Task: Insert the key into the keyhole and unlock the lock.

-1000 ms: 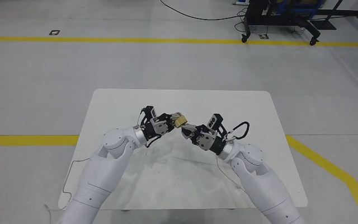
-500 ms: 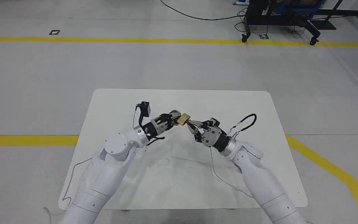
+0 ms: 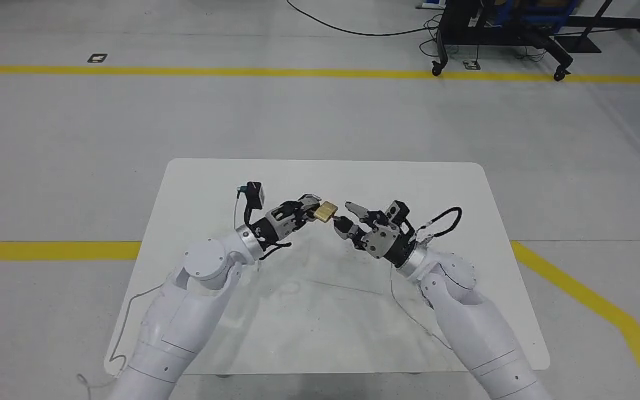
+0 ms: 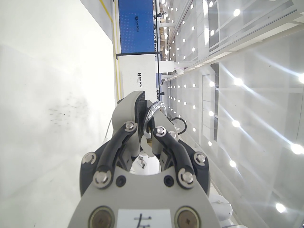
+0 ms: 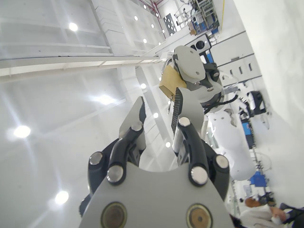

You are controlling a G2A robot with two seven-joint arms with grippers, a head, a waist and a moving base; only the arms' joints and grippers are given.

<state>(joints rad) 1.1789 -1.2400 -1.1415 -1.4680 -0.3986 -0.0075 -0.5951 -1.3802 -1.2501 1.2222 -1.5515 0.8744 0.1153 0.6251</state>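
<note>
Top view, starting from your side: both arms angle in over the white table (image 3: 200,200) and meet near its middle, the left arm coming up from about 7 o'clock and the right one from about 5 o'clock. Your left gripper (image 3: 311,209) is clenched on the brass lock (image 3: 324,211) and holds it up in the air, with the lock body poking out toward 3 o'clock. The left wrist cam shows the silver shackle (image 4: 155,106) looped between the two finger pads, with a bit of brass tucked in lower down. Your right gripper (image 3: 347,219) sits just at 3 o'clock of the lock with its fingers partly open and nothing between them. From the right wrist cam, one fingertip is right beside the lock's corner, and honestly you can't tell if it's touching. That same cam shows a thin silvery sliver hanging off the lock's end, which looks like the key (image 5: 169,105), but it's too small to say for sure or to see how deep it sits. Farther out, past the table's 12 o'clock edge, a yellow floor line (image 3: 300,72) runs across the grey floor. Beyond it a black cable (image 3: 350,27) trails toward a dark wheeled cart (image 3: 500,30) up around 1 o'clock.
</note>
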